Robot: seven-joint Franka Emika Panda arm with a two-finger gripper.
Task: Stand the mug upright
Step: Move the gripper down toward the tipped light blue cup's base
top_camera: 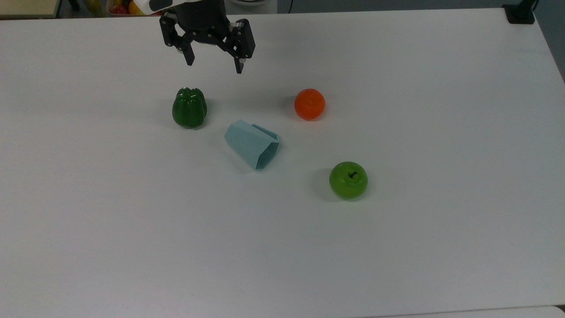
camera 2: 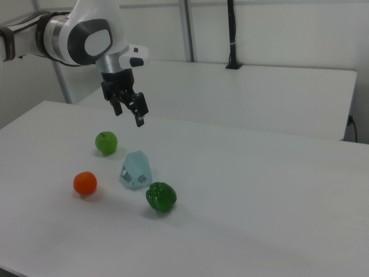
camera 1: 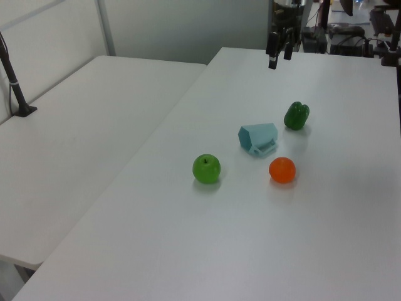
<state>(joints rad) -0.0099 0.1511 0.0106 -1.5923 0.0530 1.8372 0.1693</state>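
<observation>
Lying on its side on the bench [top_camera: 397,247], the mug [top_camera: 251,144] should be gripped by its rim, below the open, empty hand [top_camera: 215,64].

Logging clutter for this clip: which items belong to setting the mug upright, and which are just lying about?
Job:
- mug, lying on its side
- hand, open, above the table

Lying about:
- green pepper
- orange
- green apple

Lighting's pretty even and bright from overhead on my feeds. The matte white counter [top_camera: 397,247] shows no harsh glare, only soft faint shadows beside the fruit. The top view looks a bit grainy and cool-toned; nothing's badly blurred.
</observation>
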